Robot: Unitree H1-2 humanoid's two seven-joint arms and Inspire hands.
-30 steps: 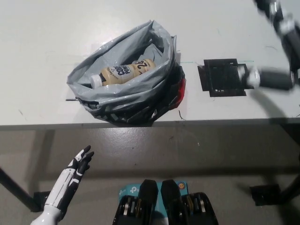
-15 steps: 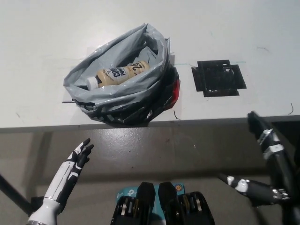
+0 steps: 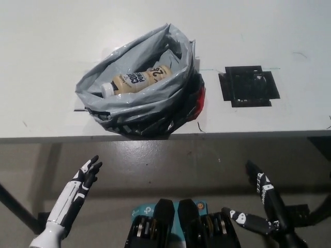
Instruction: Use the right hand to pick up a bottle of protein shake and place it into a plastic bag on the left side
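Observation:
A cream protein shake bottle (image 3: 135,80) with a white cap lies on its side inside the grey plastic bag (image 3: 139,106), which stands open on the white table (image 3: 46,62) near its front edge. My black right hand (image 3: 265,206) hangs open below the table's edge at the lower right, holding nothing. At the lower left my white left hand (image 3: 83,181) rests open, also below the table's edge.
A black square mat (image 3: 249,86) lies on the table to the right of the bag. The table's front edge runs across the middle of the picture, with grey floor below it.
My right arm has come down from above the black mat at the upper right to below the table's edge. The bottle stays in the bag. The left hand has hardly moved.

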